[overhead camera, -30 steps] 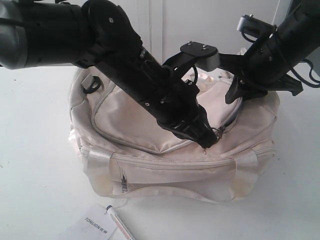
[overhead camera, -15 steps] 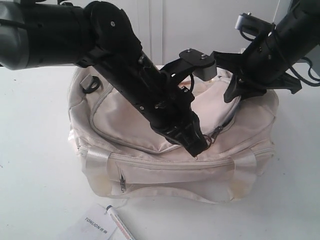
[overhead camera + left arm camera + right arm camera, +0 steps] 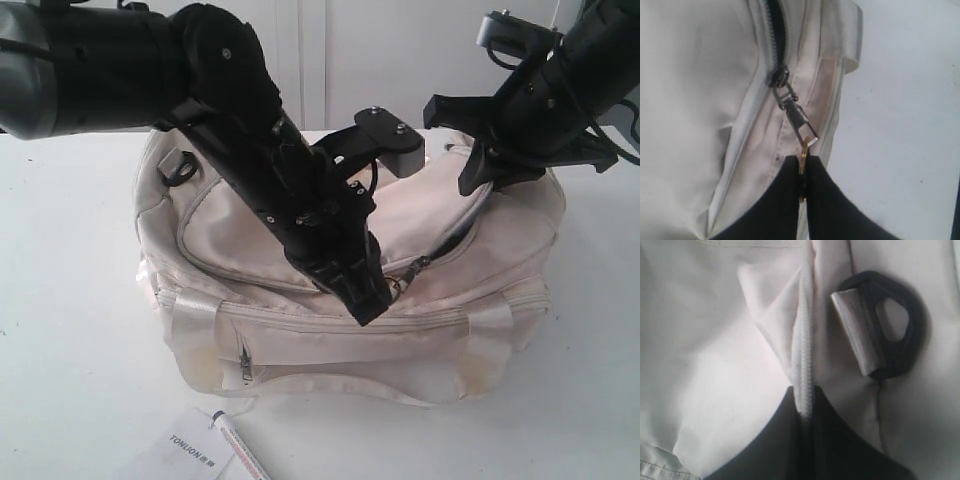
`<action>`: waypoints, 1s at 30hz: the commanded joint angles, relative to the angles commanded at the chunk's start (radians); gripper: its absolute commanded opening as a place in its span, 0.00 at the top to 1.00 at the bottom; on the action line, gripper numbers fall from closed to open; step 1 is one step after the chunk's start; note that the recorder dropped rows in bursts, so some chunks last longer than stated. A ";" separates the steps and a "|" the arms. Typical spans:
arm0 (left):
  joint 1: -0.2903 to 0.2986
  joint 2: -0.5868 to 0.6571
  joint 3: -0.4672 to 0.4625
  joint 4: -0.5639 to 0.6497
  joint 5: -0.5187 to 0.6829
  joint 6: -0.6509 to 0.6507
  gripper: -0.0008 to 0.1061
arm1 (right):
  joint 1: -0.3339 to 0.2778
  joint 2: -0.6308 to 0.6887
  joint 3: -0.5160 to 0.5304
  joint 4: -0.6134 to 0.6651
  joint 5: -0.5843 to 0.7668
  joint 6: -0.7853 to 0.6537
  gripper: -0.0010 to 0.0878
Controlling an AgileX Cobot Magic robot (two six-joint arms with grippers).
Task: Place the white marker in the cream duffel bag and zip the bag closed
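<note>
White counter. Nearest me, the marker lies beside a paper tag, outside the bag. Behind, my left fingers pinch the zipper ring; my right fingers clamp the bag's end seam. Zip partly open; nothing packed yet.

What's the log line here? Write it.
left gripper: shut on zipper pull | right gripper: shut on cream duffel bag zip edge | white marker: lying outside bag
</note>
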 joint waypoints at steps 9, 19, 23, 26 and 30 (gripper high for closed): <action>0.000 0.000 0.000 0.106 0.047 -0.062 0.99 | 0.000 0.000 0.000 -0.076 -0.015 0.000 0.99; 0.000 0.000 0.000 0.106 0.047 -0.084 0.99 | 0.000 0.000 0.002 -0.145 -0.054 0.000 0.99; 0.000 0.000 0.000 0.130 0.047 -0.084 0.99 | 0.000 0.000 0.002 -0.151 -0.060 0.000 0.99; 0.004 -0.006 0.000 0.161 0.047 -0.100 0.99 | 0.000 0.003 0.002 -0.156 -0.060 0.000 0.99; 0.003 -0.015 0.000 0.226 0.049 -0.154 0.99 | 0.000 0.017 0.002 -0.157 -0.063 0.000 0.99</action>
